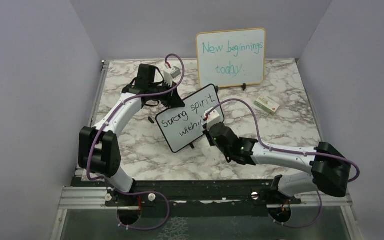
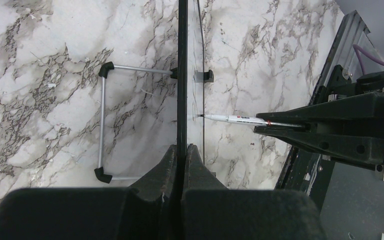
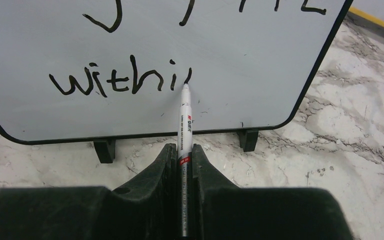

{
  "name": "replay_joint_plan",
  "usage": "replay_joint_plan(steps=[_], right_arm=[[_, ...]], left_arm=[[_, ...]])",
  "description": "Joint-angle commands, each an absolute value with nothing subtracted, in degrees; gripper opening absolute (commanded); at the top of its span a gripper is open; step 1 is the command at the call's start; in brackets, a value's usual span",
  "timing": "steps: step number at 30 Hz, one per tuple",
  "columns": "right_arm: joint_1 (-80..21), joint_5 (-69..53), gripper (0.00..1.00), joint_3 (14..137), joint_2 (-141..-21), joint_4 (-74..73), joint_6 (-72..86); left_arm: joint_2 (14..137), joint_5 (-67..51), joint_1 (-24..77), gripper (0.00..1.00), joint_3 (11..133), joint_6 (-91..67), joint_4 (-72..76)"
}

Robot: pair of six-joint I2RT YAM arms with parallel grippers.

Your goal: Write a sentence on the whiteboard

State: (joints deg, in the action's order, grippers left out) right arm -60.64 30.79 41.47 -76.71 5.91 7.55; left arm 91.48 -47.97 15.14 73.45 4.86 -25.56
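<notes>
One black-framed whiteboard (image 1: 190, 120), one wood-framed board (image 1: 231, 57), one marker (image 3: 185, 125), one box (image 1: 267, 104)

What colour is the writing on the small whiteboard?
Black. The writing on the whiteboard shows best in the right wrist view.

left arm (image 1: 120, 111), right arm (image 1: 285, 160): white links, black joints | purple cables (image 1: 235, 100) clipped along both | left gripper (image 2: 182, 149), right gripper (image 3: 182, 149): matte black | green light (image 1: 240, 149) seen on right arm
</notes>
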Motion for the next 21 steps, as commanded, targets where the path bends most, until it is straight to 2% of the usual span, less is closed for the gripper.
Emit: replay_joint_plan(steps=[1, 21], right_arm=[[-60.38, 29.05, 0.0, 40.83, -76.47, 4.35, 8.88], [-59.78, 30.72, 0.0, 41.02, -76.4, 8.8, 7.72]], left_arm=[[92.46, -44.21, 15.73, 0.0, 72.06, 7.11, -28.39], [92.46, -44.32, 15.73, 0.0, 71.98, 7.02, -28.4]])
